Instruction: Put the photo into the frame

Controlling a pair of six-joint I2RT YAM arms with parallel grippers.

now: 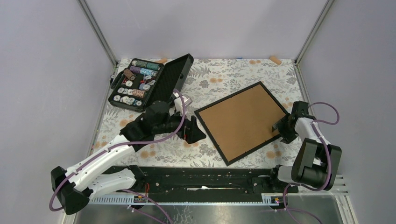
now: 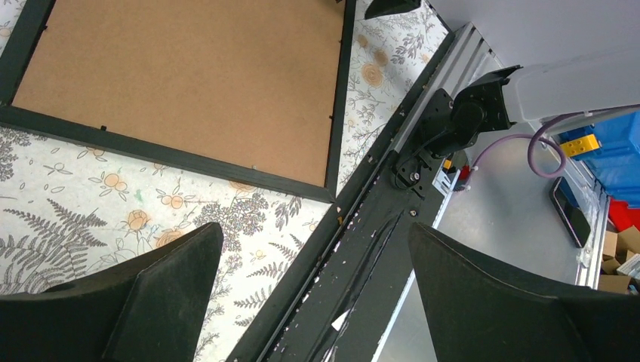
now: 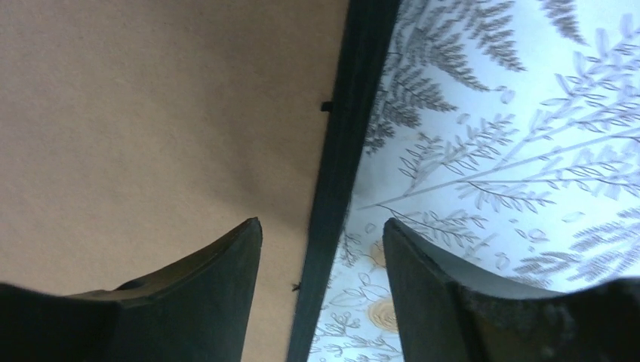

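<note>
Open poker chip case [image 1: 175,77]; floral tbl cloth [image 1: 224,74]

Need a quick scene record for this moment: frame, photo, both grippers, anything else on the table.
frame: lying flat on the floral table, brown back up, turned at an angle
photo: not visible in any view
left gripper: open, empty, beside the frame's left corner
right gripper: fingers apart, straddling the frame's front edge, a gap on each side, not gripping
other: open black case of poker chips at the far left
</note>
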